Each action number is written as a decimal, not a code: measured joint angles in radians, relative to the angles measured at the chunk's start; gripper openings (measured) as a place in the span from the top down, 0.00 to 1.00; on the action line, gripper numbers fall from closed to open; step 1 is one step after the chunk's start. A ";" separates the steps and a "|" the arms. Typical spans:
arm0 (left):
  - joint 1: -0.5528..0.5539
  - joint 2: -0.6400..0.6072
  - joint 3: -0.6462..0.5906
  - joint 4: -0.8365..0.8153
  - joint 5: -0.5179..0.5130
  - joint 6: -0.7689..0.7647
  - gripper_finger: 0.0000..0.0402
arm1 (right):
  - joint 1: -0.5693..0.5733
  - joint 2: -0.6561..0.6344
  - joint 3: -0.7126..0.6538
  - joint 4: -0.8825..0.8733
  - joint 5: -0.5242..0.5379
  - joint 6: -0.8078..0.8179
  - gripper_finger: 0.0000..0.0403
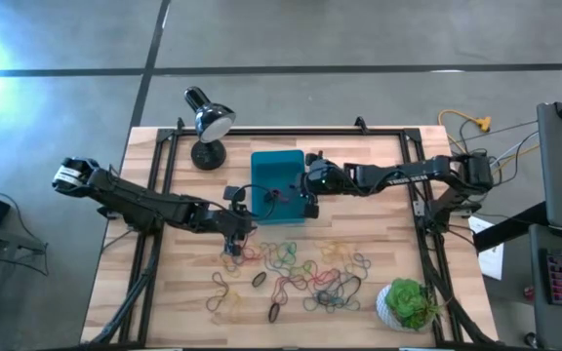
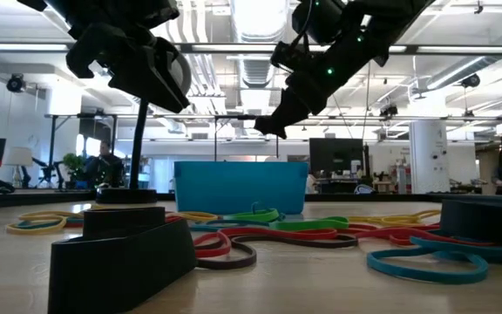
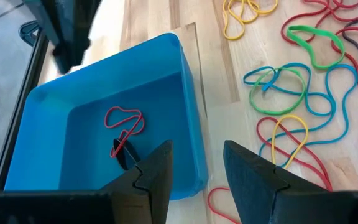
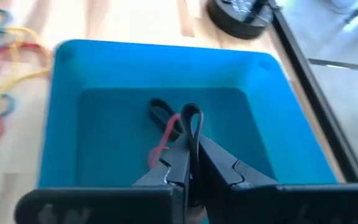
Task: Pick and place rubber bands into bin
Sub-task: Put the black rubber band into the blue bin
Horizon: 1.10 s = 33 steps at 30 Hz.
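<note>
The right tool [image 4: 191,165] hangs over the bin [image 1: 273,166], its fingers pinched on a black rubber band [image 4: 193,124] that loops up from the tips — the grip is nearly closed around the thin rubber. In the high view the bin sits at about 12 o'clock from the tabletop's [image 1: 379,166] centre, just beside the base of a black desk lamp [image 1: 208,122] at its 9 o'clock. On the bin's floor lie a red band [image 3: 124,121] and another black band [image 4: 161,111], touching each other.

The left tool [image 3: 194,171] hovers at the bin's 7 o'clock corner, fingers apart and empty, above the tabletop just outside the wall. The loose rubber bands [image 1: 291,273] — red, green, blue, yellow and dark ones — are scattered in a tangle from 5 to 7 o'clock of the bin, many overlapping. A green plant in a white pot [image 1: 408,304] stands at the pile's 4 o'clock, near the tabletop's corner.
</note>
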 joint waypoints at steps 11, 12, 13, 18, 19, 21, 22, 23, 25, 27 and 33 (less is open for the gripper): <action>0.000 -0.001 0.000 0.018 0.000 0.001 0.68 | 0.001 0.020 0.000 0.051 -0.040 0.020 0.70; 0.000 -0.001 0.000 0.019 0.000 0.001 0.68 | 0.001 0.020 0.000 0.051 -0.040 0.020 0.69; 0.000 -0.001 0.000 0.022 0.000 0.001 0.68 | 0.001 0.020 0.000 0.052 -0.040 0.020 0.68; 0.000 -0.001 0.007 0.056 -0.001 0.005 0.68 | 0.001 0.020 0.000 0.053 -0.041 -0.003 0.64; 0.000 -0.001 0.008 0.072 -0.001 0.005 0.68 | 0.001 0.020 0.000 0.053 -0.041 0.009 0.64; 0.000 -0.001 0.005 0.121 -0.001 0.007 0.68 | 0.002 0.020 0.000 0.057 -0.041 0.064 0.64; 0.000 -0.001 0.005 0.140 -0.001 0.007 0.68 | 0.002 0.020 0.000 0.058 -0.042 0.093 0.64; 0.000 -0.001 0.004 0.156 -0.001 0.007 0.68 | 0.002 0.020 0.000 0.058 -0.043 0.119 0.64; 0.000 0.004 0.004 0.177 0.001 -0.005 0.68 | 0.001 0.020 0.000 0.050 -0.054 0.169 0.65; 0.001 0.010 0.005 0.176 0.036 -0.049 0.68 | 0.000 0.019 0.000 0.029 -0.127 0.189 0.65; -0.009 0.039 -0.013 0.177 0.389 -0.118 0.68 | 0.032 0.018 0.000 -0.054 -0.231 0.193 0.67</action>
